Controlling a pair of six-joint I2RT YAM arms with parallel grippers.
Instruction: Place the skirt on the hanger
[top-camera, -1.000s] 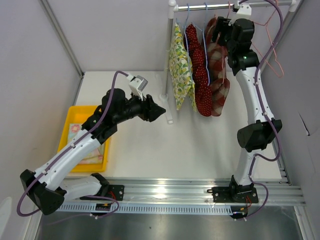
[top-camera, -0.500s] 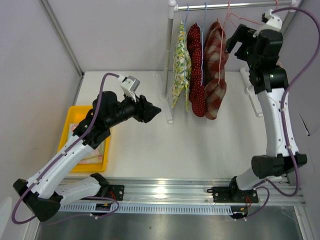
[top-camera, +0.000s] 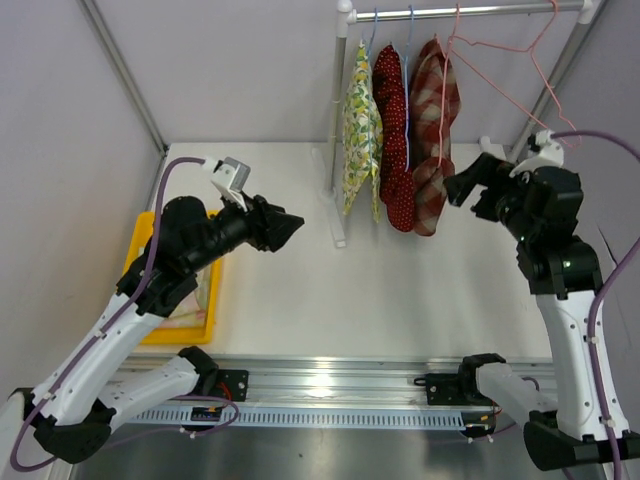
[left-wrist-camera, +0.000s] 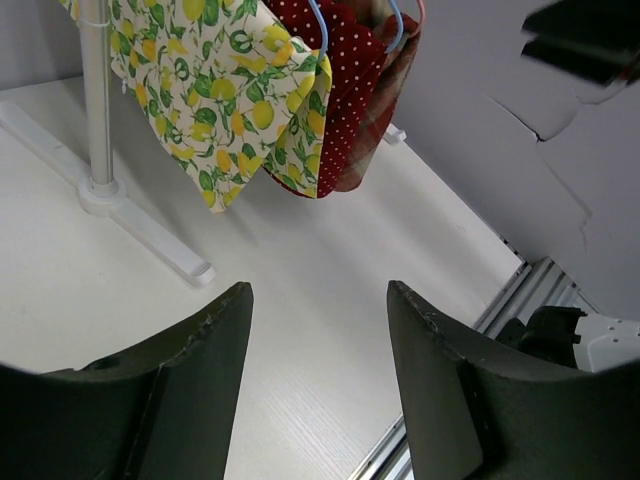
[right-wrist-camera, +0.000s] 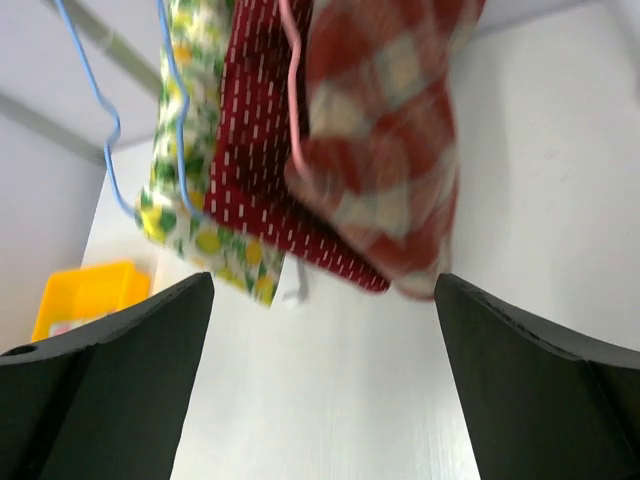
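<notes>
Three skirts hang on wire hangers from the rack's rail (top-camera: 480, 12): a lemon-print one (top-camera: 358, 130), a red dotted one (top-camera: 392, 130) and a red-and-cream plaid one (top-camera: 435, 120). An empty pink hanger (top-camera: 500, 50) hangs to their right. My right gripper (top-camera: 462, 192) is open and empty, level with the plaid skirt's hem (right-wrist-camera: 390, 170) and a short way to its right, apart from it. My left gripper (top-camera: 295, 222) is open and empty too, left of the rack pole (top-camera: 338, 130), pointing at the skirts (left-wrist-camera: 230, 90).
A yellow tray (top-camera: 170, 338) holding folded cloth (top-camera: 195, 300) sits at the table's left edge, under my left arm. The rack's white foot (left-wrist-camera: 150, 235) runs across the table. Grey walls close in on the left and right. A metal rail (top-camera: 330, 380) lines the near edge.
My right arm has come down from the rail and away from the plaid skirt, its jaws now spread wide. My left arm has drawn back to the left.
</notes>
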